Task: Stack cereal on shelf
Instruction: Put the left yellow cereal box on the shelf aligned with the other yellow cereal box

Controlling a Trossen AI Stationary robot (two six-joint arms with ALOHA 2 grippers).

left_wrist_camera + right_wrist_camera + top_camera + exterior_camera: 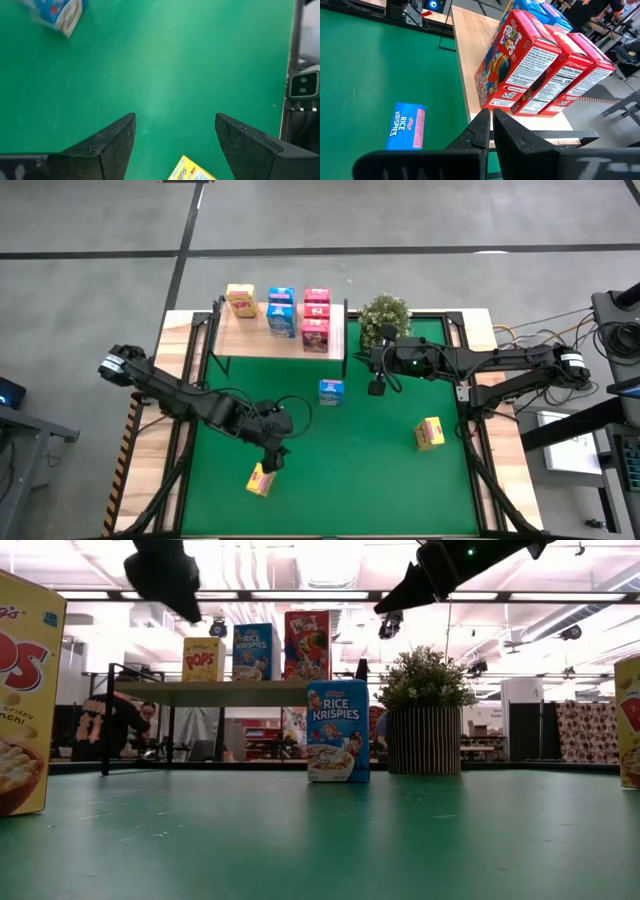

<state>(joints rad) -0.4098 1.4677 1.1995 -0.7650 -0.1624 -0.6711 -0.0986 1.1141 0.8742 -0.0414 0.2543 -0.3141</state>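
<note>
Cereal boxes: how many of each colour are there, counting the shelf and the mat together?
Yellow boxes: 3
Blue boxes: 3
Pink-red boxes: 3
Total: 9

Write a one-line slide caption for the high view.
Six cereal boxes on the shelf; left end effector open above a yellow box.
</note>
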